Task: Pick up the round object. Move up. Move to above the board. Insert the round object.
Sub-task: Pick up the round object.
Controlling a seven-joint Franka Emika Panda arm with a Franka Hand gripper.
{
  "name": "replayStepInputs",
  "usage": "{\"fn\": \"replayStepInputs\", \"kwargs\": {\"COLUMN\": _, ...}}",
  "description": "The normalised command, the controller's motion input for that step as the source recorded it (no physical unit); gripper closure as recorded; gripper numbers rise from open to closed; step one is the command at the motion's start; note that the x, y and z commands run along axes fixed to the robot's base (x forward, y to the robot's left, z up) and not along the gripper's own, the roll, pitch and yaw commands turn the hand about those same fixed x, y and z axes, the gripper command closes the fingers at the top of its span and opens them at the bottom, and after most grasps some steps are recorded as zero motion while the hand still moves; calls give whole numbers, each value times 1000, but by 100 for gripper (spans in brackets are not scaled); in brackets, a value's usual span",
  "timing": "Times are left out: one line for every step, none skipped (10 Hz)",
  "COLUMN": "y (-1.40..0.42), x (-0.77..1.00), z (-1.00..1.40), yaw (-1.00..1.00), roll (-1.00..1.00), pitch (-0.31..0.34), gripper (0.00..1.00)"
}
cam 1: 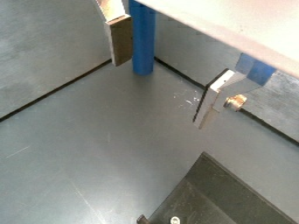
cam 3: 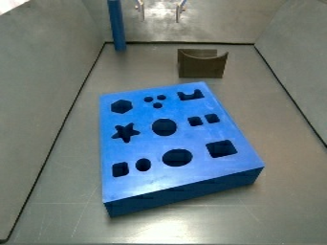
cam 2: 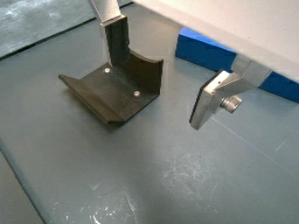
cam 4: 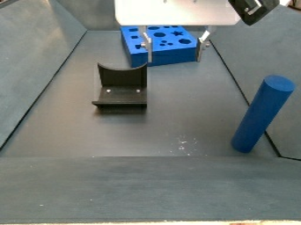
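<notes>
Wrist views showed the hand (cam 1: 163, 74) wide open and empty, hovering above the floor, the upright peg (cam 1: 142, 39) just beside one finger (cam 1: 121, 39). It should centre on the peg, descend, then close squarely.

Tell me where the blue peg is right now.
The round object stands upright on the floor near a corner of the walled area, apart from the board and the dark notched block. The open gripper hangs empty above the floor, away from it.
</notes>
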Motion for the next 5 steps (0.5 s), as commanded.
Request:
{"fn": "replayStepInputs", "kwargs": {"y": 0, "x": 0, "z": 0, "yaw": 0, "roll": 57, "pitch": 23, "gripper": 0}}
{"fn": "replayStepInputs", "kwargs": {"y": 0, "x": -17, "z": 0, "yaw": 0, "roll": 0, "pitch": 0, "gripper": 0}}
{"fn": "replayStepInputs", "kwargs": {"y": 37, "x": -960, "z": -143, "yaw": 146, "roll": -120, "pitch": -289, "gripper": 0}}
{"fn": "replayStepInputs", "kwargs": {"y": 143, "x": -889, "z": -263, "yaw": 140, "roll": -317, "pitch": -297, "gripper": 0}}
{"fn": "replayStepInputs", "kwargs": {"y": 194, "x": -689, "z": -126, "yaw": 0, "roll": -223, "pitch": -280, "gripper": 0}}
